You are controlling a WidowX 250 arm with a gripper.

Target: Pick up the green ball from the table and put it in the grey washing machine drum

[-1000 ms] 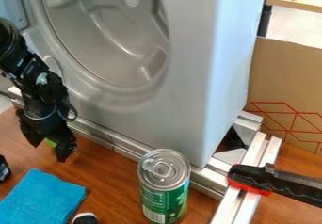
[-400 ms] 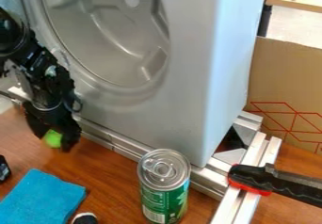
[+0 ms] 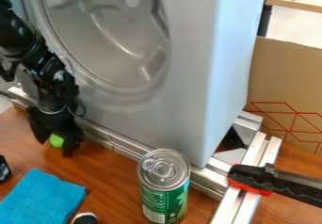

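My gripper [image 3: 55, 147] hangs at the left over the wooden surface, in front of the large grey panel. It stands open, with a finger to either side of a small bright green object [image 3: 56, 141]. The fingers hide part of that object, and whether they touch it I cannot tell. Below, at the lower left, lies a folded blue cloth [image 3: 43, 198]. A green can with a silver lid [image 3: 164, 185] stands upright at the bottom centre.
The grey panel with a round hollow [image 3: 189, 77] rises behind the gripper, on a metal rail [image 3: 104, 136]. A black and red handled tool [image 3: 258, 178] lies across metal bars at the right. Small black items [image 3: 4, 168] sit at the lower left edge. Cardboard [image 3: 286, 86] stands at the right.
The gripper has shifted slightly right, and its fingers now stand around the green object, which was mostly hidden behind it at first. Cloth, can and tool have stayed in place.
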